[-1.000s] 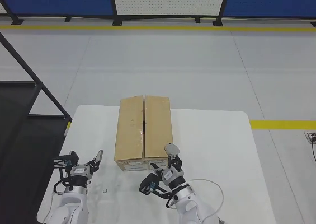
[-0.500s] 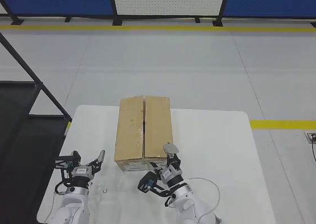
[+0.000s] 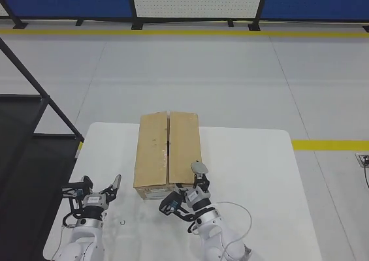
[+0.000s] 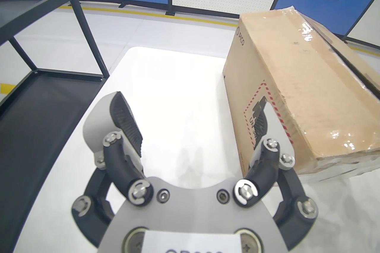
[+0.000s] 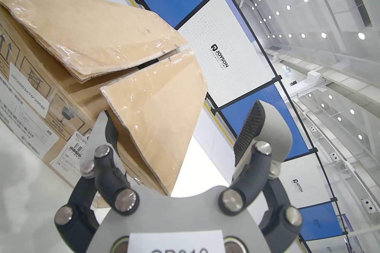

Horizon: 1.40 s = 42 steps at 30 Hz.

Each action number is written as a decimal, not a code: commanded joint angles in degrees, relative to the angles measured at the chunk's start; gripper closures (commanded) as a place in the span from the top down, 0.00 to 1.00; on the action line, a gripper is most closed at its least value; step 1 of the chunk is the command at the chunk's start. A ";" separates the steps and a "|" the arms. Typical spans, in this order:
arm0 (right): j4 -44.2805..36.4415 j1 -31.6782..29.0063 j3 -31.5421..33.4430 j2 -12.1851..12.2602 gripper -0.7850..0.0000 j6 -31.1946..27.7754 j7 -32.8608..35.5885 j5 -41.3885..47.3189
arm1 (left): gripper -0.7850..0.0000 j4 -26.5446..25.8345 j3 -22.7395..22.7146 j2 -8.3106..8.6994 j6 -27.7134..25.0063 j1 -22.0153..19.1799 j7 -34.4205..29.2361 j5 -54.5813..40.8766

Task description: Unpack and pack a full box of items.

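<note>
White counter [image 3: 256, 169]: smooth, matte, rounded corners. A black metal rack [image 3: 14, 150] stands just off its left side.

The box [image 3: 168, 153] sits mid-counter, long axis pointing away from us, short end facing the arms. It's printed brown corrugated board, square-edged, with two long top flaps meeting at a centre seam. Glossy clear tape covers the flap faces and edges. Paper labels [image 5: 26, 114] are on the short end.

In the right wrist view the seam is parted at the near end. The right flap [image 5: 157, 106] is tilted up; the left flap [image 5: 89, 28] lies lower, its corner slightly lifted. We read it as unsealed here.

Handling, our read:
- A full box is probably heavy, so we'd leave it seated and work the flaps.
- The board is stiff and should hinge on its crease, but a corner will crush under a hard pinch.
- The taped faces look slick.
- Best hold is the flap's free long edge near the corner, pinched across the board thickness.

Right gripper [image 3: 183, 189] is at the box's near right corner, jaws wide. One finger looks to sit beneath the raised flap's corner and the other stands well clear, so nothing is clamped.

Left gripper [image 4: 190, 111] is over bare counter just beside the box's near left corner, jaws wide and empty. Its ribbed black pads [image 4: 127, 120] should help on tape.

There's a small dark ring-like bit [image 3: 123, 224] on the counter near the left gripper, too small to identify.
</note>
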 commanded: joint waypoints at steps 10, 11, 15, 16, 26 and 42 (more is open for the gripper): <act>2.74 0.21 0.34 -1.67 0.55 1.90 -0.27 -1.23 | 1.00 0.58 -0.03 -0.32 -0.27 -0.50 -0.22 0.51; 2.77 0.07 0.53 -1.75 0.49 1.95 -0.38 -1.27 | 1.00 0.61 -0.02 -0.35 -0.27 -0.57 -0.16 0.57; 2.68 -0.60 1.24 -2.00 0.43 1.95 -1.09 -1.61 | 1.00 0.77 -0.01 -0.47 -0.32 -0.70 -0.10 0.68; 2.62 -0.77 1.42 -2.05 0.42 1.88 -1.20 -1.74 | 1.00 0.80 0.00 -0.50 -0.33 -0.73 -0.11 0.71; 2.38 -1.82 3.33 -2.55 0.00 0.28 -3.14 -1.72 | 1.00 1.01 0.03 -0.79 -0.30 -0.98 -0.17 1.13; 0.33 -3.77 7.90 -2.44 0.00 -4.13 -9.21 -0.68 | 1.00 0.87 -0.13 -1.47 1.69 -2.03 -0.41 -0.62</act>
